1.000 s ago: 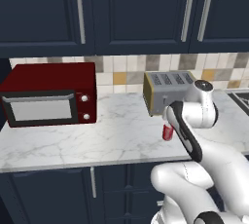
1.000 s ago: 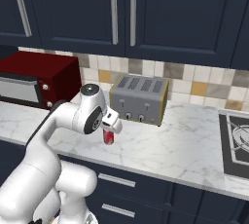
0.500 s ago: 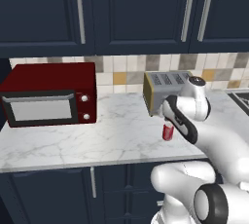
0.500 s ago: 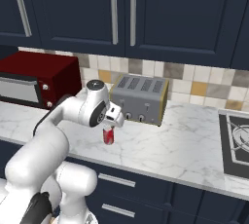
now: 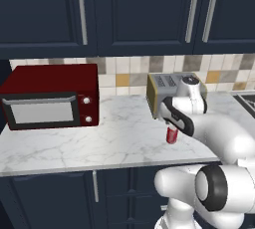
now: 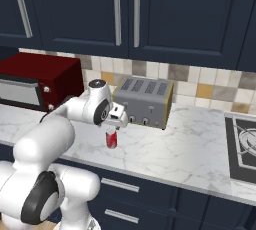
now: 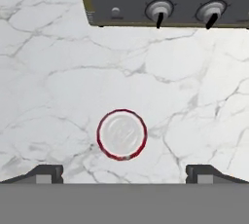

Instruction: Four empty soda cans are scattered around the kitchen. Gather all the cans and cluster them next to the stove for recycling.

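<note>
microwave (image 5: 50,96): we're starting at the far left, boxy red thing sitting on the marble counter (image 5: 74,146), well left of the toaster, nothing to do with our job.

toaster (image 6: 144,101): our landmark, grey with two front knobs, backed up against the tiles.

soda can (image 7: 121,134): we're looking at a small red can with a silvery top, standing upright on the counter just in front of the toaster, free of it.

gripper (image 7: 124,173): we're hanging straight over the can, jaws spread as wide as they go, nothing pinched yet; the can is lying between the two tips in the hand view, a touch toward the left one.

step: we're guessing this is the reach for a can, pickup not done yet.

next move: we're probably needing to centre a hair, drop down around the can, then squeeze gently since empties tip easily.

stove (image 6: 242,141): we're seeing it well right of the toaster, where this can should end up.
</note>
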Motion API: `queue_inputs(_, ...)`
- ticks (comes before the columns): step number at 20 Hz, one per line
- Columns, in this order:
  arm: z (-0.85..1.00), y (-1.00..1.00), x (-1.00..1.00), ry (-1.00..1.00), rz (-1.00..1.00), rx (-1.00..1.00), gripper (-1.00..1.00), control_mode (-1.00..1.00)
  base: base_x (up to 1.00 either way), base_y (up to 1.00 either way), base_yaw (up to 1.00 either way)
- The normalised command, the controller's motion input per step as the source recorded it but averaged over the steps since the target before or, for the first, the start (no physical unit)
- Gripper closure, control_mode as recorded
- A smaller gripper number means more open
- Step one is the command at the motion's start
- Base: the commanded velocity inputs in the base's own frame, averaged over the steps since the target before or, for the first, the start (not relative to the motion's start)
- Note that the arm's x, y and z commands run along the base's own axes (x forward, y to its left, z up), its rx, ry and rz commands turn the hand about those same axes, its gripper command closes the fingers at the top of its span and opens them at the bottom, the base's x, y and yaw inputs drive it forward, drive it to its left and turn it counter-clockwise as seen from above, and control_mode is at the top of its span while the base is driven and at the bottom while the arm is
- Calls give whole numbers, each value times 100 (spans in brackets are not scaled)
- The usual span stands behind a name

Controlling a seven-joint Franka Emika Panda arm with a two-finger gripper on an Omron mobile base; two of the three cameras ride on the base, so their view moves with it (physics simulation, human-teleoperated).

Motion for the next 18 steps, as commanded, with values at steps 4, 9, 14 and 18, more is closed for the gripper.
queue_inputs(4, -24, 0, 9, 5, 7, -4, -100, -100, 0, 0, 0)
queue_inputs(9, -20, 0, 9, 1, 9, 0, -100, -100, 0, 0, 0)
queue_inputs(14, -16, 0, 0, 4, 8, 0, -100, -100, 0, 0, 0)
queue_inputs(18, -16, 0, 0, 3, 7, 0, -100, -100, 0, 0, 0)
